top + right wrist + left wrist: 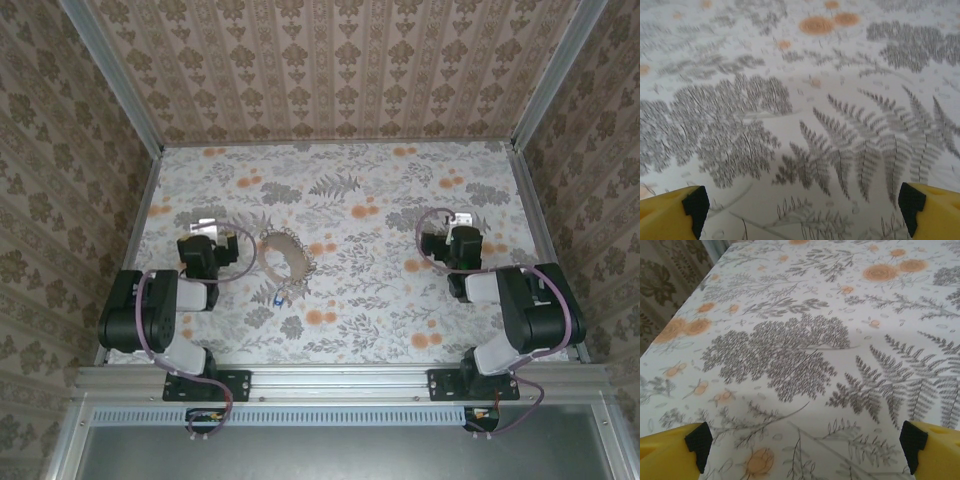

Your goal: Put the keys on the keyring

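- The left gripper (805, 455) has its jaws spread wide with nothing between them. Its black pads (699, 445) hang over the flowered tablecloth (790, 355).
- The right gripper (802, 215) is spread just as wide and is empty, above a fern print on the cloth.
- From above, the left gripper sits just left of the keyring (283, 254), near it but not touching. The right gripper is well off to the keyring's right.
- The keyring lies flat on the cloth as an open oval, with small dangling bits along its right side.
- The keys (275, 297), a small blue speck, lie at the keyring's near end. They touch it or sit just beside it, and they are too small to tell whether they are threaded on.
- As I judge it, the step in hand is the approach, since neither arm holds anything.
- The next move calls for the left gripper to swing right, toward the keyring's near end. It should drop low and pinch the blue head with narrowed jaws.
- The right arm should cross over to steady the loop.
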